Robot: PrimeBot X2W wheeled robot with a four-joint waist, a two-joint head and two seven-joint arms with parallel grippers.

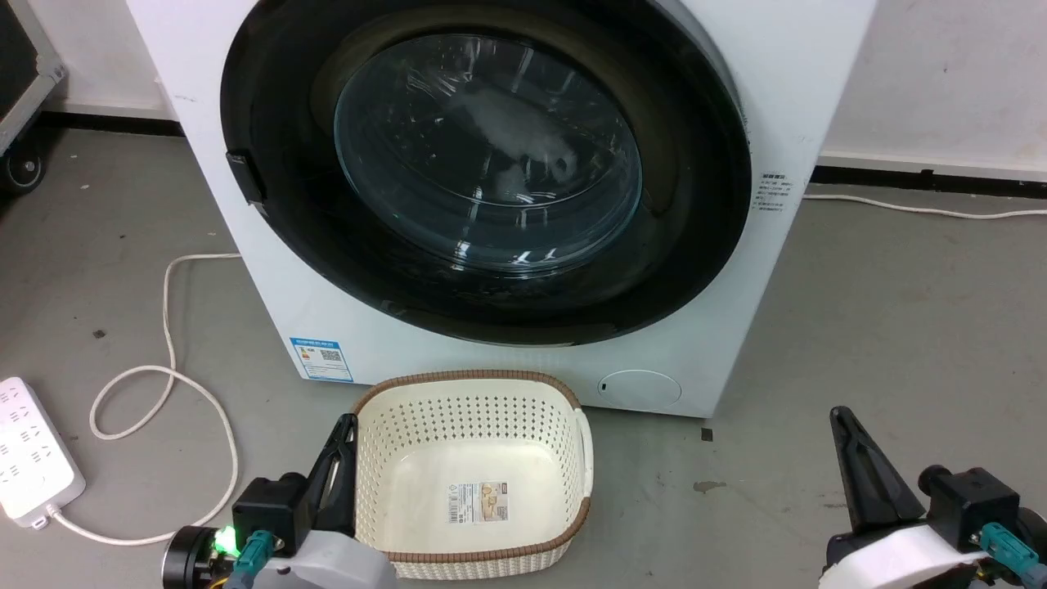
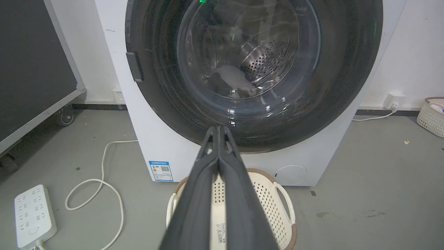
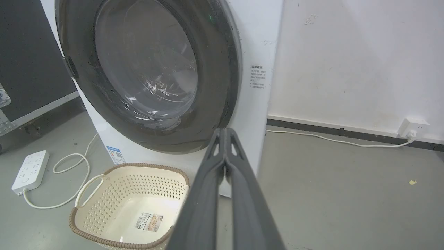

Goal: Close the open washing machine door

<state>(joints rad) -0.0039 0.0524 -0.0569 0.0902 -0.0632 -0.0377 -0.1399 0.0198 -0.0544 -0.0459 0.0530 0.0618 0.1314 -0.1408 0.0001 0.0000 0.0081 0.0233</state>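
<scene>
The white washing machine (image 1: 720, 343) stands in front of me, its blue sticker (image 1: 321, 357) low on the left. The washing machine door (image 1: 703, 204), with its wide black rim and clear glass centre, lies flat against the machine's front. A pale garment shows through the glass (image 2: 232, 76). My left gripper (image 1: 348, 425) is shut at the lower left, beside the basket and well short of the door. My right gripper (image 1: 838, 415) is shut at the lower right over bare floor. In the wrist views both pairs of fingers (image 2: 219, 129) (image 3: 225, 131) are pressed together, empty.
A cream perforated basket (image 1: 572, 409) with a brown rim sits on the floor right before the machine. A white power strip (image 1: 29, 458) and looping cable (image 1: 168, 327) lie at the left. A black wheeled case (image 2: 31, 69) stands far left. Another cable (image 1: 924, 211) runs along the right wall.
</scene>
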